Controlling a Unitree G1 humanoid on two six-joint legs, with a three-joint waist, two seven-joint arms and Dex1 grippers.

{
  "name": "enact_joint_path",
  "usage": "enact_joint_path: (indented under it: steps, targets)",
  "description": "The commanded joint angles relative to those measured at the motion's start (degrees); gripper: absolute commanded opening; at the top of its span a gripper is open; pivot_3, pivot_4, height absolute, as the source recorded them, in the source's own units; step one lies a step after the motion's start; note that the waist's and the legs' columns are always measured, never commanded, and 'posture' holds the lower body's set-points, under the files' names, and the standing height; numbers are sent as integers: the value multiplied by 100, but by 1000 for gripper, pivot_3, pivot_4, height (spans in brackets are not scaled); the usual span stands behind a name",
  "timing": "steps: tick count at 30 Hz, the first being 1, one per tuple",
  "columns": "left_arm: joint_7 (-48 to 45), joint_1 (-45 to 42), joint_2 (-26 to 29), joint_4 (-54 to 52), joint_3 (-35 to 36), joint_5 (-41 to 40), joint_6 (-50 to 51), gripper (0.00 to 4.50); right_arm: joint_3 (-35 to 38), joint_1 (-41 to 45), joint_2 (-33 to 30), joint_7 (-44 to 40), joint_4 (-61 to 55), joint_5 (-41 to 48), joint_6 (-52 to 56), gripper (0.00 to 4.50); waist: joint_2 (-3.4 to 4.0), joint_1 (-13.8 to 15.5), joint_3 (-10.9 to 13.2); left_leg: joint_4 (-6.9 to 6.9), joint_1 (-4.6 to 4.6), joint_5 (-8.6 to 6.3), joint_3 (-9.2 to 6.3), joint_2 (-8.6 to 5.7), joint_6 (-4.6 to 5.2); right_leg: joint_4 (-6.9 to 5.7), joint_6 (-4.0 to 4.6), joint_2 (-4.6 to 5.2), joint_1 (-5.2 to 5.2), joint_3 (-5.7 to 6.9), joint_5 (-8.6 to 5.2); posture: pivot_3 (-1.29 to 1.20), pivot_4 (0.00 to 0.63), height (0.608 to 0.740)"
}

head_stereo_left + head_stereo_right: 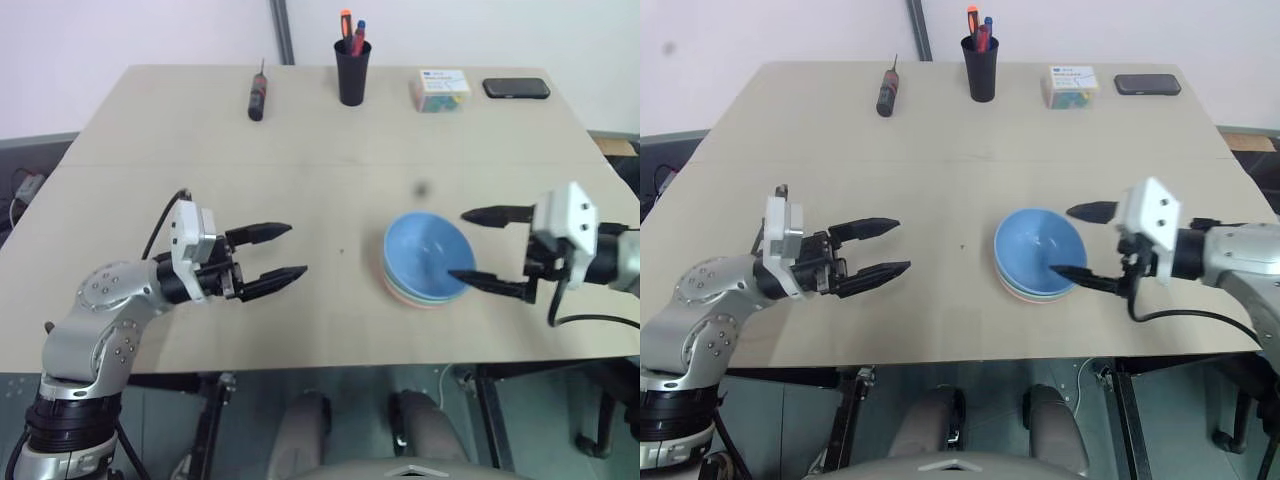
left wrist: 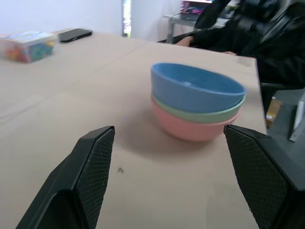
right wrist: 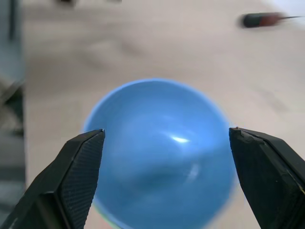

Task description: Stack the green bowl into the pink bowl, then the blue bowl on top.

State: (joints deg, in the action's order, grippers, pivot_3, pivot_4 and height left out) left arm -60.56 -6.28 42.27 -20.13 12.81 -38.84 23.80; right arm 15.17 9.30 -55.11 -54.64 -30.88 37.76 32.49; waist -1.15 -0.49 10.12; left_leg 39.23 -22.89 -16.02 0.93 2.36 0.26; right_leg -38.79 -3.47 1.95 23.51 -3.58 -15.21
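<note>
Blue on green on pink: from the head camera's left eye you can see the blue bowl seated on top, with thin slivers of the green bowl and the pink bowl peeking out along the near rim, the whole stack sitting right of centre on the pale, matte counter. Your right end effector stands just beside the stack on its right, black fingers spread wide, one past the far rim and one across the near rim, gripping nothing; your left end effector hovers well to the left, fingers parted and empty. By my reading the stacking is done and the release is the step in hand, so what you need next is a clean retreat of the right arm without nudging the rim. The right eye gives the same layout, with a screwdriver, a black pen cup, a small box and a dark phone lined along the far edge, well apart from the bowls. The left wrist view shows the stack side-on: three smooth, rounded plastic shells, nested unevenly, rims not level, the blue one clearly tipped. The right wrist view looks into the blue bowl's glossy-lit hollow, framed by two textured black fingers standing wide of it.
</note>
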Motion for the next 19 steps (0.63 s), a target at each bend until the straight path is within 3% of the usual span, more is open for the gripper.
enact_joint_path:
  steps: [1, 9, 19]
  targets:
    - [348, 116, 100, -367, -20, 404, -121, 3874, 798, -648, 56, -59, 83, -254, -373, 4428, -3, 7, -2, 0, 2, 0, -1, 0, 0, 2, 0, 0, -4, 2, 0, 0, 150, 740]
    - [-131, 655, 577, -426, 549, 33, 23, 3874, 2241, -2191, -3, -956, 498, 75, -219, 4428, -1, -42, -4, -2, 15, 0, 9, 2, 0, -2, -1, -5, -6, -8, -1, 0, 150, 740]
    - [-771, 940, 942, -455, 1042, -109, -183, 3874, 2480, -2506, 74, -1062, 398, -329, -835, 4428, -4, -30, -5, -1, 18, 0, 18, 11, 0, 3, -2, -15, -7, -17, -3, 0, 150, 740]
